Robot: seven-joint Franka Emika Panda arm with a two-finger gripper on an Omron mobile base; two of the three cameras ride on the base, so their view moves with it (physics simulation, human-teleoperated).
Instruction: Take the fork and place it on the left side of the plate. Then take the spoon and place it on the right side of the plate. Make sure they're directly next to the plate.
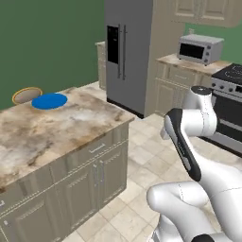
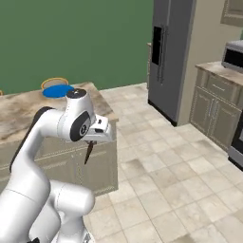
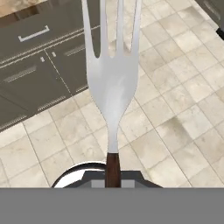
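The robot holds the fork out past the island counter.

Left base view: the plate [image 1: 49,100] lies on the far end of the island counter [image 1: 56,127]. Right base view: the gripper [image 2: 93,141] is pinched on the fork [image 2: 88,152], hanging beside the counter's end, well away from the plate. Hand view: the fork's tines point up, above the floor tiles [image 3: 175,100].

The fork's [image 3: 111,83] tine tips run off the top edge of the hand view, at twelve o'clock, and its dark handle vanishes at six. From the right base view, the gripper [image 2: 95,136] juts out to the right from the wrist, the fork hanging below it. The plate [image 2: 56,91] sits partly behind the arm's joint.
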